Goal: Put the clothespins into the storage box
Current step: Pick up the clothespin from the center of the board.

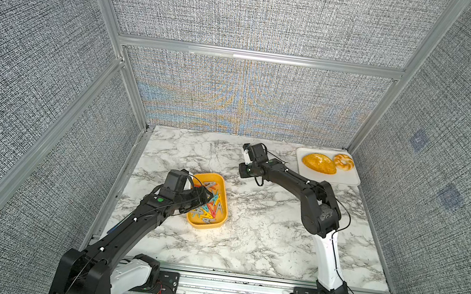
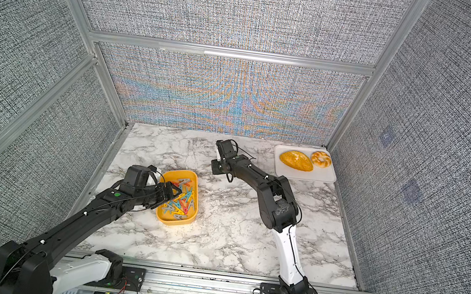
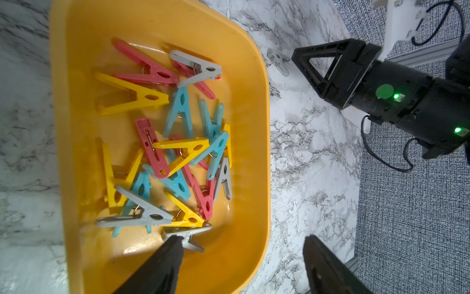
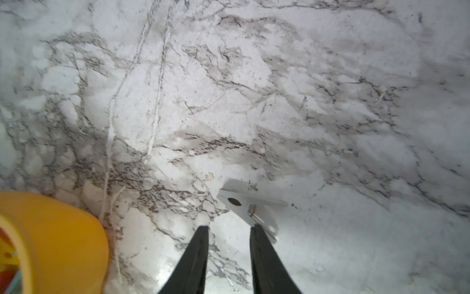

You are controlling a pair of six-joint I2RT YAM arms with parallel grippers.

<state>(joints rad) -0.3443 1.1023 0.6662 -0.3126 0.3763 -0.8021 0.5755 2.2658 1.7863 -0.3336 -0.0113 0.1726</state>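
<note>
STATE: left gripper (image 3: 243, 239) released over box (image 3: 254, 152); right gripper (image 4: 230, 227) parted, empty | LOCATION: pins (image 3: 178, 142) boxed; grey pin (image 4: 248, 205) on table (image 4: 305, 101), box's 1 o'clock, just below the raised fingertips | RISK: off-centre closing flicks it away.

My two arms are mostly matte black, each with a white shell on its lowest link near the base. My left arm (image 1: 139, 221) carries small white screw heads along its upper side and a round green sticker by the wrist. Thin black cables loop along my right arm (image 1: 308, 193), and red wires trail at both bases. My fingers (image 3: 157, 269) are black wedges (the right gripper's (image 3: 328, 66) show triangular cut-outs), with green lights glowing behind them.
</note>
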